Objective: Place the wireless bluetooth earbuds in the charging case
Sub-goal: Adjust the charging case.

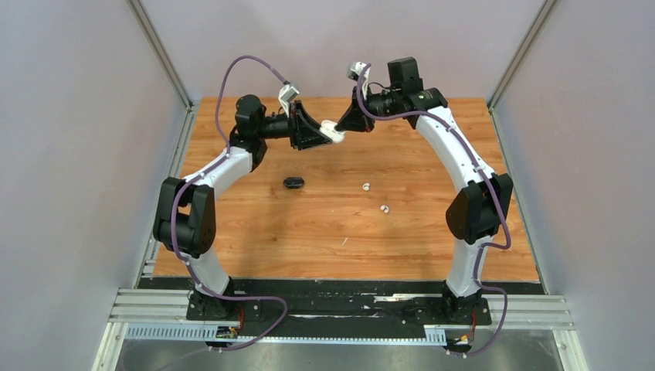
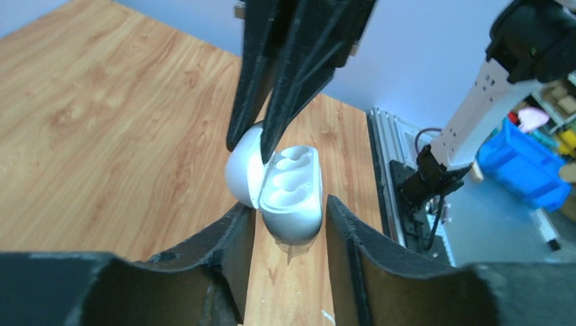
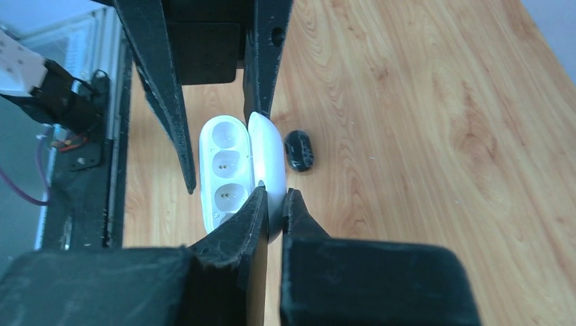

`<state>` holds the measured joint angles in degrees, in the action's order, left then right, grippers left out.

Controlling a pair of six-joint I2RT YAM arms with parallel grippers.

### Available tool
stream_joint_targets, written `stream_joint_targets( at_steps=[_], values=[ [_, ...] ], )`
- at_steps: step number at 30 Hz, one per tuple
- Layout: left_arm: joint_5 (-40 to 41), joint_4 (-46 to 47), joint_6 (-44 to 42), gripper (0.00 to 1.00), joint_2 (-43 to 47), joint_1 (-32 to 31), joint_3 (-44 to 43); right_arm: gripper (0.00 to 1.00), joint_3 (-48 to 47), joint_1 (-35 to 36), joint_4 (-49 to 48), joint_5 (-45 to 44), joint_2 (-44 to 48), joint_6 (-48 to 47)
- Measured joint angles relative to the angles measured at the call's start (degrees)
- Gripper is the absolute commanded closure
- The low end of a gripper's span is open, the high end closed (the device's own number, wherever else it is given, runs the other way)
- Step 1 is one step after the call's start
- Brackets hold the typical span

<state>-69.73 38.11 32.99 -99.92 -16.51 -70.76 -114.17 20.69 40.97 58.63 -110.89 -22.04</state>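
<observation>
Now left gripper [image 2: 285, 210] is spread around open white charging case [image 3: 224, 156] above tabletop [image 1: 463, 247] far edge, right gripper [image 3: 275, 197] pinches its lid [image 3: 268, 146]; two white earbuds [image 1: 367, 186] lie mid-tabletop, black pebble [image 1: 293, 183], maybe a case, nearby

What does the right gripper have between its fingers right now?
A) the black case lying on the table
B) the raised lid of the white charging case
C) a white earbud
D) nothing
B: in the right wrist view the right gripper is pinched on the lid of the white charging case, whose wells are empty, while the black case lies apart from it.
</observation>
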Motion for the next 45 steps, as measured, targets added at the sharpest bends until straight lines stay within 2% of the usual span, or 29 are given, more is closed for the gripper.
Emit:
stream_joint_targets(
  at_steps=[3,7,11,15,19,25,30,45],
  values=[
    [1.81,-8.52,-4.94,0.35,0.5,0.13,-1.05,1.0,-0.02,0.76,1.7,-3.48,0.35,-4.35],
    [2.64,-27.78,-15.65,0.29,1.11,1.14,-7.72,1.0,-0.11,2.19,3.98,-7.63,1.14,-12.13],
    [1.14,-44.59,-23.78,0.3,1.42,3.21,-17.92,1.0,2.23,4.11,4.79,-11.47,4.02,-21.88],
    [1.66,-61.9,-32.13,0.37,0.59,4.52,-30.25,1.0,3.26,6.45,5.6,-13.84,6.01,-28.37],
    [1.92,-72.08,-37.97,0.39,-1.62,4.26,-37.64,1.0,3.26,8.31,5.84,-15.1,6.16,-31.54],
    [5.9,-80.41,-42.82,0.4,-3.58,1.95,-37.94,1.0,3.26,9.2,6.69,-15.78,6.16,-33.38],
    [8.39,-83.36,-45.4,0.42,-3.61,0.72,-37.7,1.0,3.23,9.66,6.84,-16.17,6.16,-33.64],
    [8.55,-85.99,-48.57,0.58,-4.55,-0.02,-37.7,1.0,1.92,11.17,7.5,-17.03,6.05,-33.79]
  ],
)
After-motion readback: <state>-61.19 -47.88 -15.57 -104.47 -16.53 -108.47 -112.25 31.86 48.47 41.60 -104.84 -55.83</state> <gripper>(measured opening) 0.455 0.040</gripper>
